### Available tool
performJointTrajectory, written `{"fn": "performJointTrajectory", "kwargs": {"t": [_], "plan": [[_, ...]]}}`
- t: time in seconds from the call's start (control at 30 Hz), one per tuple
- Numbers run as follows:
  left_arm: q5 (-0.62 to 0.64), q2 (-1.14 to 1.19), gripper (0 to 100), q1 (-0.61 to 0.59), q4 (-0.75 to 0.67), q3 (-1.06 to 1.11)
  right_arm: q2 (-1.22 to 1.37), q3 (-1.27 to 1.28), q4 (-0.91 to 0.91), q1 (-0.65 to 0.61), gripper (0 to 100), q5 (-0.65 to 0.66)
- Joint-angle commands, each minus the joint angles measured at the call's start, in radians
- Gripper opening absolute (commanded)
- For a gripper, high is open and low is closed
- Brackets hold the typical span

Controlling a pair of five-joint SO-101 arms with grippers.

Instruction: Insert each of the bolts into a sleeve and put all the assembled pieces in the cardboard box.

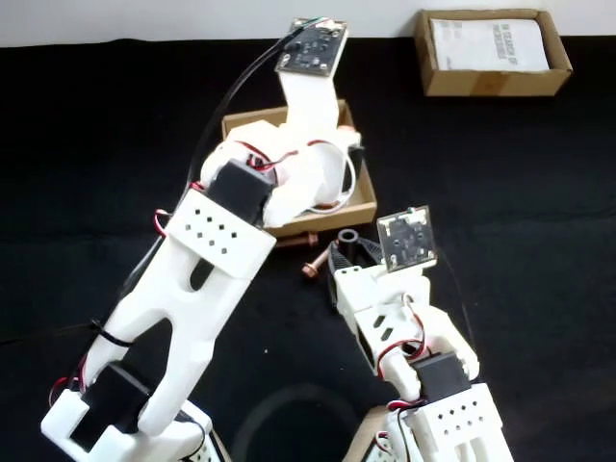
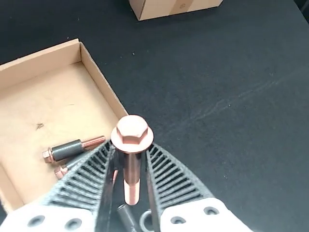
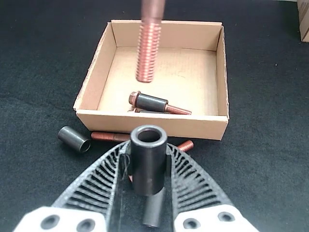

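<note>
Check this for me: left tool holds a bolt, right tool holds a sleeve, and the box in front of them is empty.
Not empty: the right wrist view shows an assembled piece lying in the box. The left tool does hold a bolt and the right tool a sleeve.

An assembled piece lies in the cardboard box on the table. A sleeve and a bolt lie loose just before its front wall.

Black matte table, faintly creased, under soft even light. Pale strip along far edge, wall or floor unclear. Toward far corner, 1 spare box, white printed sheet lying flat inside
</note>
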Motion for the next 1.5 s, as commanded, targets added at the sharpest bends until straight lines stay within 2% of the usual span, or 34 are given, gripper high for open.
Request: {"fn": "performJointTrajectory", "kwargs": {"t": [0.0,0.2,1.07,1.2,1.47], "plan": [[0.015,-0.045,1,0.015,-0.006,-0.016,-0.010,-0.005,-0.021,-0.007,0.7,-0.009],[0.101,-0.047,1,0.053,-0.002,0.028,-0.010,-0.005,-0.021,-0.005,0.7,-0.009],[0.109,-0.041,1,0.077,0.054,0.031,-0.010,-0.004,-0.025,0.039,0.7,-0.011],[0.109,-0.039,1,0.099,0.049,0.030,-0.010,-0.004,-0.025,0.039,0.7,-0.080],[0.109,-0.038,1,0.101,0.054,0.031,-0.010,-0.005,-0.025,0.039,0.7,-0.091]]}}
